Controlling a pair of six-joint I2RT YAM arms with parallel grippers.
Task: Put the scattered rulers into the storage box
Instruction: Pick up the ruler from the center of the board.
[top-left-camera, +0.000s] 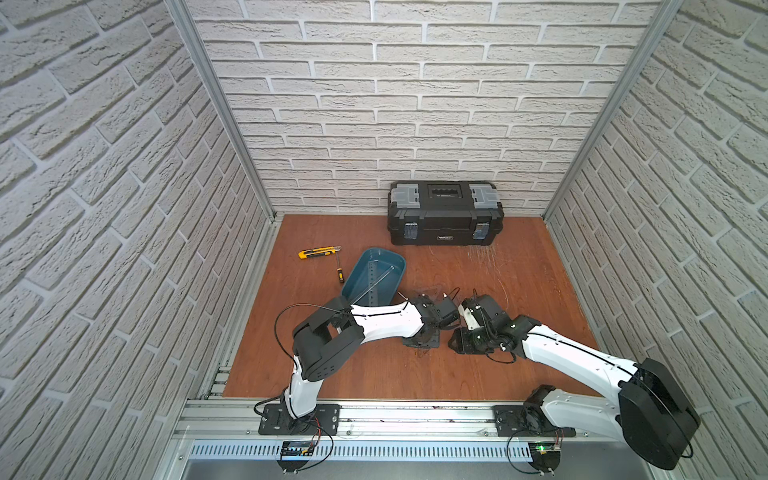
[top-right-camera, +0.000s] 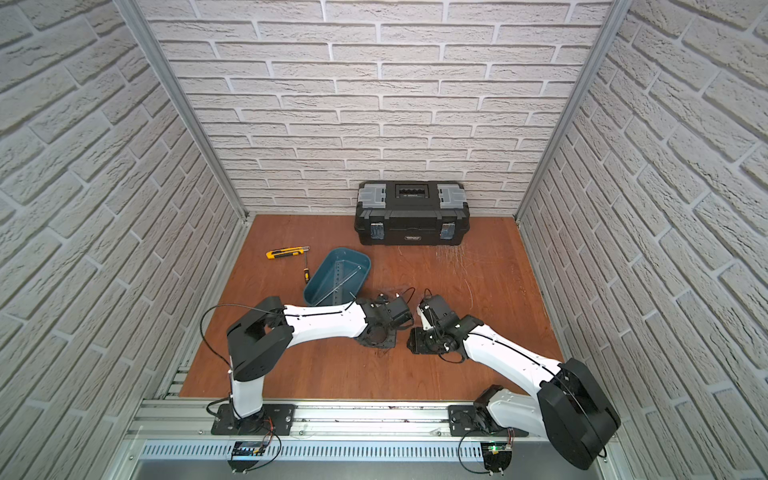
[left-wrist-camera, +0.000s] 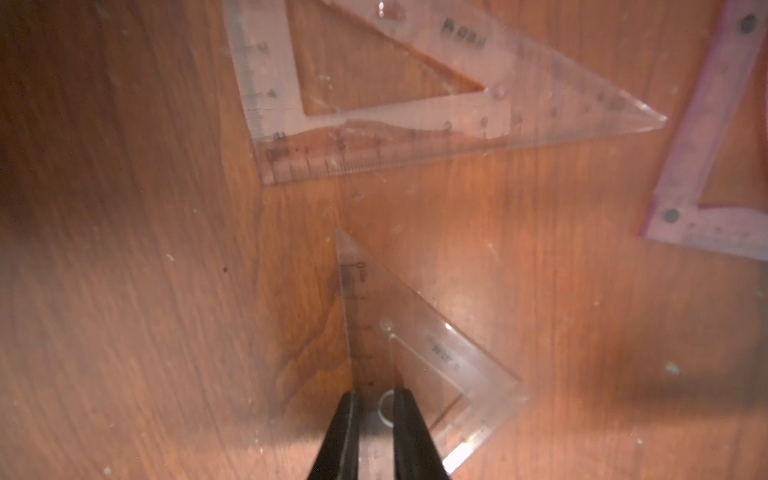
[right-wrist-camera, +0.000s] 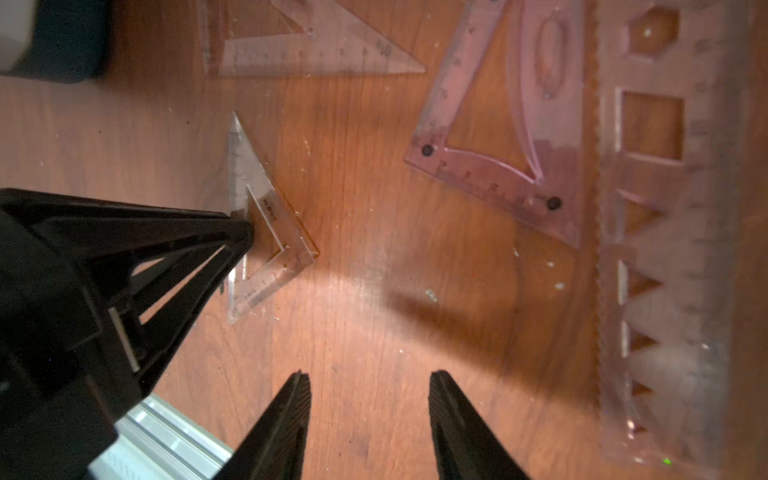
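Note:
A small clear set square (left-wrist-camera: 419, 332) lies on the wooden floor, and my left gripper (left-wrist-camera: 376, 411) is closing on its longest side. The right wrist view shows this from the side, the left gripper (right-wrist-camera: 243, 228) meeting the small set square (right-wrist-camera: 266, 208). My right gripper (right-wrist-camera: 370, 386) hangs open just above bare wood. Close by lie a larger clear set square (right-wrist-camera: 316, 54), a purplish set square (right-wrist-camera: 490, 178) and a long stencil ruler (right-wrist-camera: 673, 249). The teal storage box (top-left-camera: 353, 274) sits to the left and farther back, with rulers (top-left-camera: 372, 282) inside.
A black toolbox (top-left-camera: 444, 216) stands against the back wall. A yellow utility knife (top-left-camera: 318, 252) and a small screwdriver (top-left-camera: 340, 272) lie left of the storage box. Both arms meet at mid-floor in both top views. Brick walls close three sides.

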